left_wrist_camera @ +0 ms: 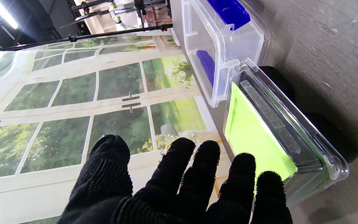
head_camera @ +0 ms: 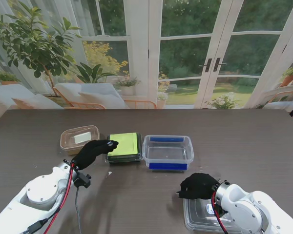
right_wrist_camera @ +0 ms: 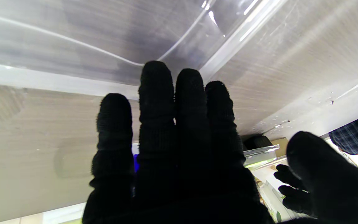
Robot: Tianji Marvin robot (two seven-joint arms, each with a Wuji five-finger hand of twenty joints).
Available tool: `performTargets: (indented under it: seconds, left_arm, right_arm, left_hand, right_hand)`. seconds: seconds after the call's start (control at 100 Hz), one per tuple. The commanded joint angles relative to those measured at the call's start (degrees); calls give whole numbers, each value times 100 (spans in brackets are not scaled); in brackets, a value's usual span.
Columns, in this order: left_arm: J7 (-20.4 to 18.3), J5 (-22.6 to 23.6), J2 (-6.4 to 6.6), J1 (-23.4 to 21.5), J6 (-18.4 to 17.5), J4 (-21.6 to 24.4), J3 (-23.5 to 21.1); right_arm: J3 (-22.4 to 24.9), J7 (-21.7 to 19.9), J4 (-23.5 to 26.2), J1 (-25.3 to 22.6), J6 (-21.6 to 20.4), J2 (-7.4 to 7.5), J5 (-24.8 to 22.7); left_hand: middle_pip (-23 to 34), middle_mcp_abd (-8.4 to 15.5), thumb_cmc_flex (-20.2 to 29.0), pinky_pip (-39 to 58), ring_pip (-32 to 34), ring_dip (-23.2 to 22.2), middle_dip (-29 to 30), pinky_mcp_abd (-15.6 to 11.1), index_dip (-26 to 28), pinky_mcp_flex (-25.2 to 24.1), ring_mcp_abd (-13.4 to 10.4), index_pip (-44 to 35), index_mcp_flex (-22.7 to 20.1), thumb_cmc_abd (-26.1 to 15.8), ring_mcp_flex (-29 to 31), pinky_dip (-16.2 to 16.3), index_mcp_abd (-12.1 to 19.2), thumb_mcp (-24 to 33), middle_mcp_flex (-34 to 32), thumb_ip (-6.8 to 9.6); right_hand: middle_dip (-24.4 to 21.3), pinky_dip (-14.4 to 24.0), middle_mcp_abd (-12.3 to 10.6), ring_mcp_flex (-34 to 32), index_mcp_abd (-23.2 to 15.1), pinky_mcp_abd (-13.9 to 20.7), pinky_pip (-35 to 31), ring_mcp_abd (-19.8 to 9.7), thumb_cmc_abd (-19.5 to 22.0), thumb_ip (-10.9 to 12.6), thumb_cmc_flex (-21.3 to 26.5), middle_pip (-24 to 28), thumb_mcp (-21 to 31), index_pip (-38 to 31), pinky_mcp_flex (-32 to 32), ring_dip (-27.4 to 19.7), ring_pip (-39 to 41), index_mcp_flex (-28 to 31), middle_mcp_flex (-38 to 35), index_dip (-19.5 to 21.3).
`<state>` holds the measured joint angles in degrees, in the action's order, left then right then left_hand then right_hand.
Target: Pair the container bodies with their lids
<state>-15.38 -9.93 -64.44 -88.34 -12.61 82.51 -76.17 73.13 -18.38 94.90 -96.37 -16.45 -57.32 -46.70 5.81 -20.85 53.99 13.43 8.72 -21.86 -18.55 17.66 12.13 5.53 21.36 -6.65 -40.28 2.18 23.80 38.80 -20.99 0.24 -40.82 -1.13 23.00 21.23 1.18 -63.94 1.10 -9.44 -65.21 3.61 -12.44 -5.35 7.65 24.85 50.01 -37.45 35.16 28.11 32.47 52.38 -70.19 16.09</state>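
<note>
Table: left hand spread beside green-lidded container; right hand on clear lid.

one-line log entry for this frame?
left hand: open, at green-lid box | right hand: open, over clear lid | blue-clip tub: unlidded

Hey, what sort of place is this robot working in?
Probably a lab or demo bench staged as a sunroom: the dark wood-grain table faces French doors and garden, which the left wrist view shows as a printed backdrop with equipment racks behind it.
</note>
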Motion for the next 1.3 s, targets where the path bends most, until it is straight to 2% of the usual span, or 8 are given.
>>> performTargets:
  seconds: [0.0, 0.61, 1.29]
  left_arm:
    - [-87, 5, -7, -31, 31, 50, -21]
    - [-73, 25, -4, -93, 72, 119, -93]
    - [-19, 66, -6, -165, 93, 180, -170]
  right_arm:
    - [-130, -186, -251, -52, 6, -16, -23]
    - [-532, -278, -416, 289, 55, -12, 375]
    - [-1207, -362, -573, 867, 18, 0, 632]
  left_hand:
    - [9, 33, 144, -102, -108, 30, -67, -218, 28, -67, 19, 5, -83, -176, -16, -43, 155, -56, -120, 68]
    - [10, 24, 149, -174, -118, 34, -67, -272, 37, -126, 16, -15, -133, -180, -30, -118, 145, -54, -127, 68]
    - [8, 26, 151, -205, -119, 35, -66, -301, 39, -138, 14, -13, -133, -175, -31, -208, 148, -56, -126, 68]
  right_hand:
    - [-917, -268, 337, 461, 56, 172, 91, 203, 192, 146, -218, -844, -67, 23, -629, -955, -1460, -193, 343, -41]
    - [-1102, -391, 403, 854, 88, 356, 261, 217, 281, 159, -229, -824, -194, 21, -931, -1110, -1617, -645, 936, -86]
    - [-1152, -402, 416, 894, 113, 416, 256, 196, 466, 165, -309, -718, -371, -37, -941, -1130, -1544, -771, 1068, -98]
